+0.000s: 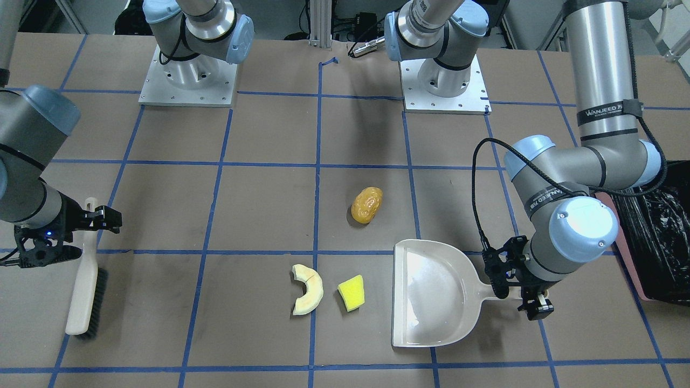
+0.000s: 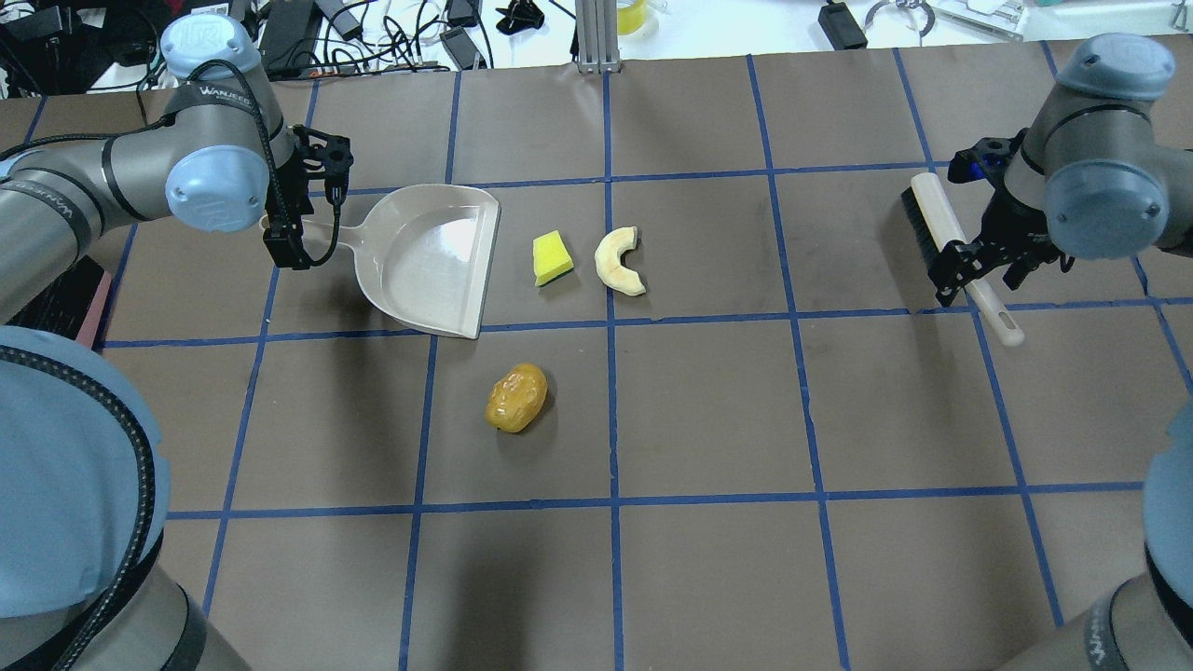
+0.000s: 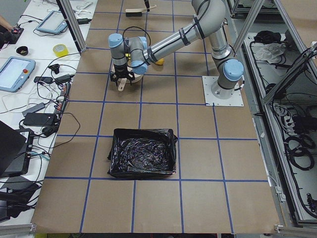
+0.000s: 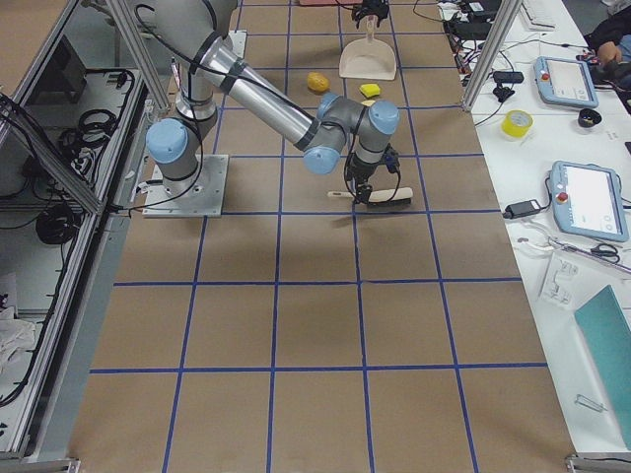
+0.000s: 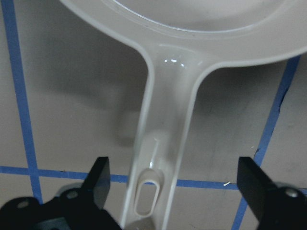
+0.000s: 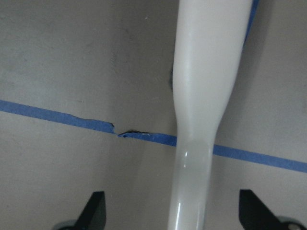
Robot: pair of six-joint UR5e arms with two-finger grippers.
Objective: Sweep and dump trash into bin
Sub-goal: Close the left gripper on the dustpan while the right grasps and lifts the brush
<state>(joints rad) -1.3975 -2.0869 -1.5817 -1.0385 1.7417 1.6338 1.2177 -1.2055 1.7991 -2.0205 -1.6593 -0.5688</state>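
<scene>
1. The left gripper [image 5: 173, 175] has its jaws wide apart, straddling the dustpan handle [image 5: 165, 124], and is not clamped. We judge the step in hand is grasping the tools. We want to centre on the straight part of the handle and close firmly so the dustpan [image 2: 424, 256] can't swivel. Its lip should stay flat on the table [image 2: 708, 419].
2. The right gripper [image 6: 171, 206] also has its fingers spread either side of the brush handle [image 6: 201, 96], holding nothing. The brush [image 1: 86, 280] lies on the table. We want to close square across the handle, or it probably twists mid-sweep.
3. All the trash is on the table, none in the pan. The yellow wedge [image 2: 553, 258] is just beside the pan mouth and the crescent [image 2: 619, 262] just past it. The orange oval [image 2: 515, 398] sits apart, off the mouth line, so it likely needs its own stroke.
4. The bin [image 3: 142, 174] is at the robot's left, well apart from the pan.
</scene>
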